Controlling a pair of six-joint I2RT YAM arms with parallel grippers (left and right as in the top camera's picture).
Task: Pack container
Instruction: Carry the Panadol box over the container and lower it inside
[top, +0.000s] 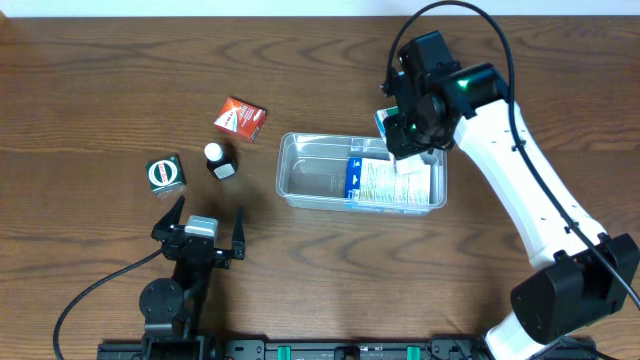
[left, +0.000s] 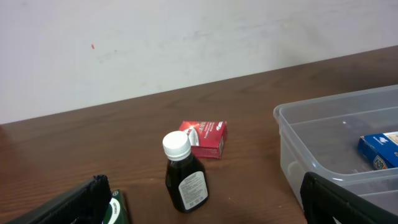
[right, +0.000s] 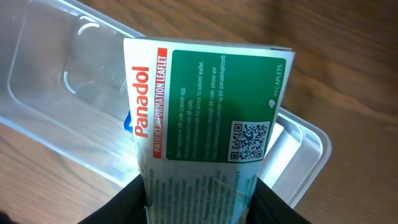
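Note:
The container (top: 300, 170) is a clear shallow tray at mid-table, also seen in the left wrist view (left: 323, 130) and the right wrist view (right: 56, 81). A blue and white box (top: 385, 182) lies flat in its right half. My right gripper (top: 405, 135) hangs over the tray's right end, shut on a green and white Panadol box (right: 205, 106) that stands between its jaws (right: 202, 199). My left gripper (top: 208, 212) sits near the front left of the table, open and holding nothing (left: 205, 214).
Left of the tray stand a red box (top: 240, 118), a dark bottle with a white cap (top: 220, 160) and a green box (top: 165, 175). The bottle (left: 185, 174) stands just ahead of my left gripper, with the green box (left: 115, 211) by its left finger.

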